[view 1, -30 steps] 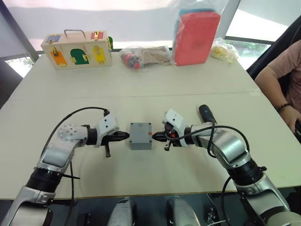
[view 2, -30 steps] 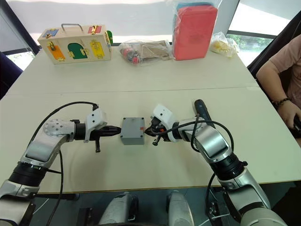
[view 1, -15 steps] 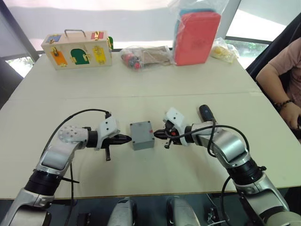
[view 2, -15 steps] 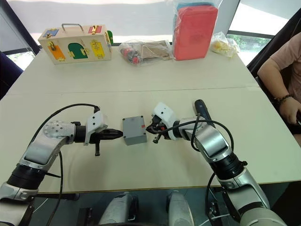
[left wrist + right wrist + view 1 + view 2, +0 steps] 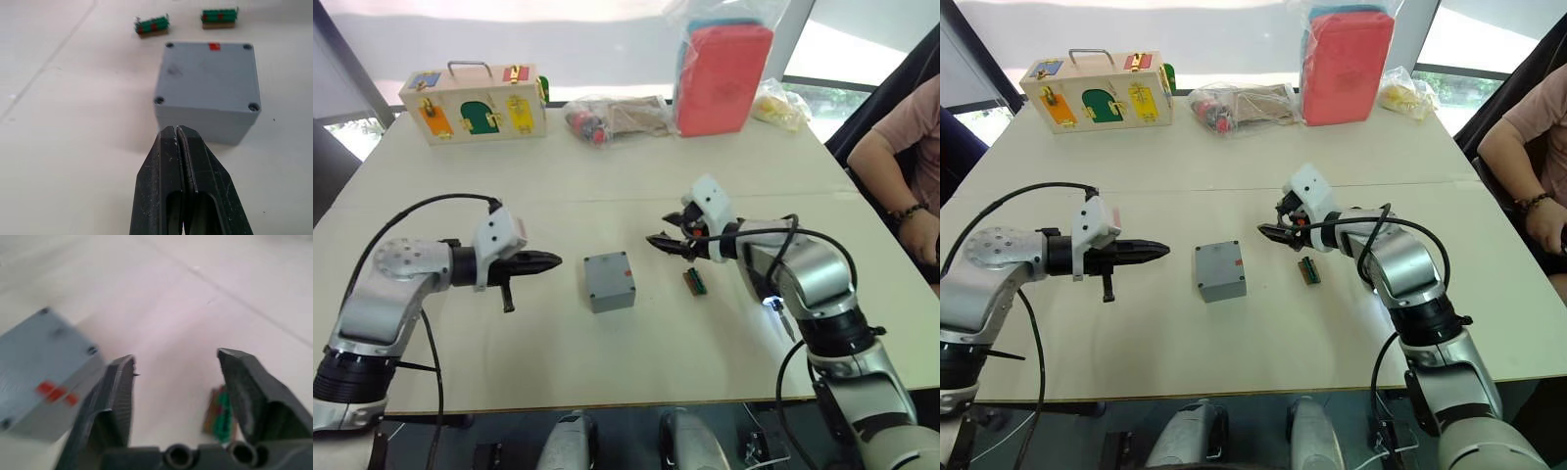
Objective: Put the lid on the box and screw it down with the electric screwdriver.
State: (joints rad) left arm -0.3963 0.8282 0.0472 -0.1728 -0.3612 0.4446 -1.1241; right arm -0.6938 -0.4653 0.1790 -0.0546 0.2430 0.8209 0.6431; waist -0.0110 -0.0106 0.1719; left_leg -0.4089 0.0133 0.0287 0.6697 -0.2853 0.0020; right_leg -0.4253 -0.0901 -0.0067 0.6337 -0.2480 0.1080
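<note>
The grey box [image 5: 609, 281] stands mid-table with the lid [image 5: 208, 76] lying flat on top; the lid's corner screw holes and a red mark face up. My left gripper [image 5: 552, 260] is shut and empty, pointing at the box from a short way to its left. My right gripper [image 5: 666, 231] hovers open and empty, up and to the right of the box. The electric screwdriver [image 5: 781, 321] lies on the table under my right forearm. Its lit tip and thin bit show; the rest is hidden.
A small green and red terminal strip [image 5: 694, 281] lies right of the box; the left wrist view shows a second strip [image 5: 219, 16]. At the far edge stand a wooden box with coloured doors [image 5: 475, 101], bagged items [image 5: 612, 116] and a red case [image 5: 722, 76]. A person's arm [image 5: 891, 157] is at the right.
Both grippers have pulled away from the box: the left went left, still shut, and the right rose to the right and opened. The box turned slightly. The green strip now shows.
</note>
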